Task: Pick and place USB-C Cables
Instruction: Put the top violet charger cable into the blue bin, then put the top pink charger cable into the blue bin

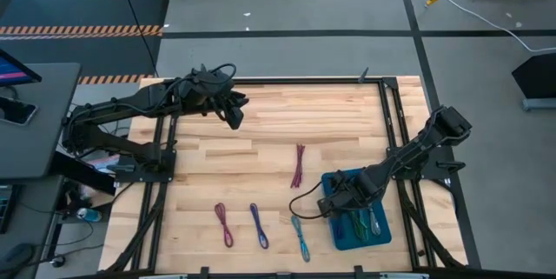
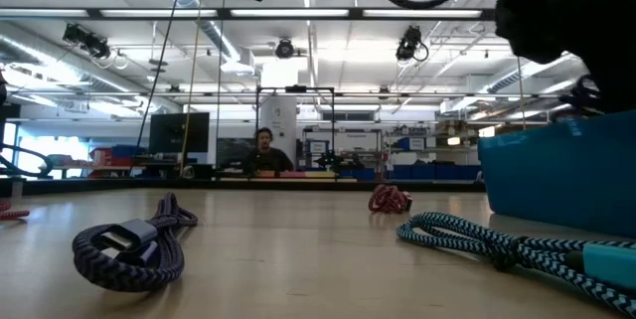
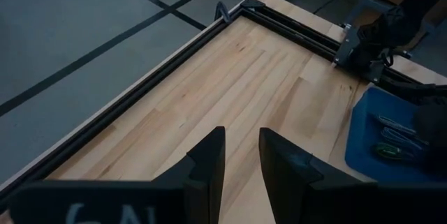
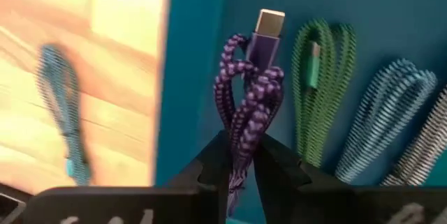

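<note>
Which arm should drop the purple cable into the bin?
Right: the right gripper already pinches the purple cable over the blue bin; the left gripper waits far off.

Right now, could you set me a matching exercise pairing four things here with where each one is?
Things:
1. purple cable
2. green cable
3. maroon cable
4. left claw

Places:
A. lying in the blue bin
B. alone mid-table
C. above bare wood at the far side
D. pinched in the right claw

Pairs: 1-D, 2-A, 3-B, 4-C
</note>
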### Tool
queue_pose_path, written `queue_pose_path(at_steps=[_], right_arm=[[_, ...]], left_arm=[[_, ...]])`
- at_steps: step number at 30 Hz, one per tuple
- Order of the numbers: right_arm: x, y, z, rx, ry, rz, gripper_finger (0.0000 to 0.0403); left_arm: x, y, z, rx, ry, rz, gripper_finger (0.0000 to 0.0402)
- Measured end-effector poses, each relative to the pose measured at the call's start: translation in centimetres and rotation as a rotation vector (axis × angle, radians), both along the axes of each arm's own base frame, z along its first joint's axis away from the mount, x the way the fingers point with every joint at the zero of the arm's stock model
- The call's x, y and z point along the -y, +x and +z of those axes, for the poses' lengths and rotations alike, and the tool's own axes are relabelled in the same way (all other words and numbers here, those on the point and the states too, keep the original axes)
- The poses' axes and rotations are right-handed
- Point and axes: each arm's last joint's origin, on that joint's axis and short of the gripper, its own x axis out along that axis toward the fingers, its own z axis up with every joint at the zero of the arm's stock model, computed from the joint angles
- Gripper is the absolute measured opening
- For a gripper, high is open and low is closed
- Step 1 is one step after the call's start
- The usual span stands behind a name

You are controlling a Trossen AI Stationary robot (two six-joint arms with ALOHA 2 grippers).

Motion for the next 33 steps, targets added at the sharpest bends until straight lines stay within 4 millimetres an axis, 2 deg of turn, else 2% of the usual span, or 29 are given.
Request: queue_pose_path(at_steps=[5,11,16,26,33], right_arm=[[0.1,-0.6,-1.0,-0.043,0.02,0.016,0.0069],[0.2,-0.8,-2.9,0.018,0.058,0.034,0.0069],[0.6,-1.5,-3.9,-0.02,0.051,0.037,0.0071],[1.1,-1.7,-4.3,-0.03,0.026,0.027,0.0125],[1.1,-0.4,-3.0,0.028,0.038,0.08,0.0149]], left_arm=[[0.0,0.0,0.0,0.0,0.0,0.0,0.0094],[0.0,0.0,0.0,0.001,-0.002,0.001,0.0094],[0.0,0.0,0.0,0.01,-0.016,0.011,0.0094],[0.0,0.0,0.0,0.012,-0.02,0.014,0.0094],[0.0,0.0,0.0,0.013,-0.02,0.014,0.0094]])
